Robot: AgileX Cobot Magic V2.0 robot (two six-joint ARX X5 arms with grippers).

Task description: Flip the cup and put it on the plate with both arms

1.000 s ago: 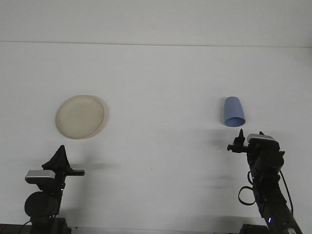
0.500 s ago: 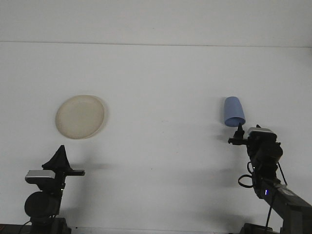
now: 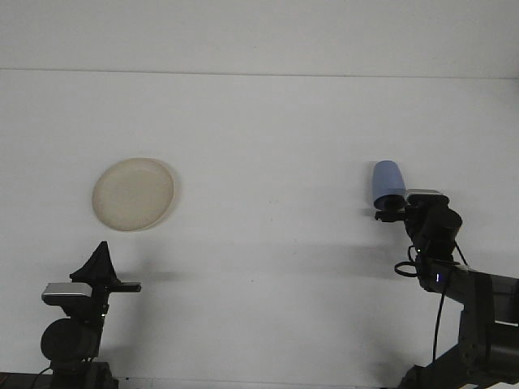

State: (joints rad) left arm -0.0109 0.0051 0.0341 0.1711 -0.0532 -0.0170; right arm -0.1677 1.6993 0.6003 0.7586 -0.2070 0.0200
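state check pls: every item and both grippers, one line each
blue cup: on its side on the table, wide rim partly hidden by the right gripper.
plate: flat on the table, nothing on it, far left of the cup.
right gripper: at the cup's near rim; grip not discernible.
left gripper: parked near the front edge, away from the plate, holding nothing.
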